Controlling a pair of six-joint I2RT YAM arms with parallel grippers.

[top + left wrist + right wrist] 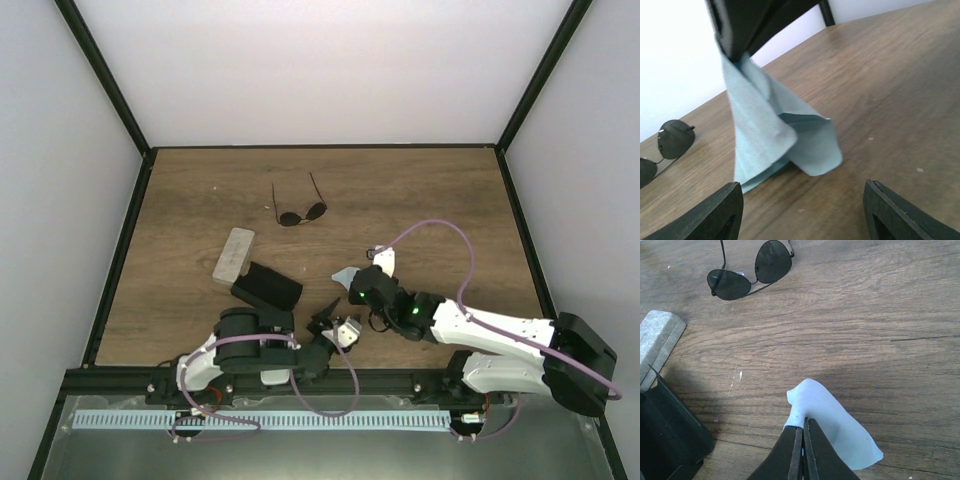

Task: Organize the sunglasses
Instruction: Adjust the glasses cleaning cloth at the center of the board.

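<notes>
One pair of sunglasses [300, 212] with thin dark frames and round dark lenses lies lens-down on the far middle of the table; it also shows as sunglasses [750, 272] and sunglasses [670, 142]. My right gripper [352, 283] [802, 422] is shut on a corner of a light blue cloth [346, 274] [837, 425]. That cloth [770, 125] hangs from it, its lower end draped on the wood. Just near of the cloth my left gripper [328, 318] [800, 215] stands open, low over the table, with nothing between its fingers.
A grey oblong case [233, 255] [657, 337] lies left of centre. An open black case [266, 287] [667, 432] sits against its near end, close to my left arm. Black frame posts border the wooden table [430, 200].
</notes>
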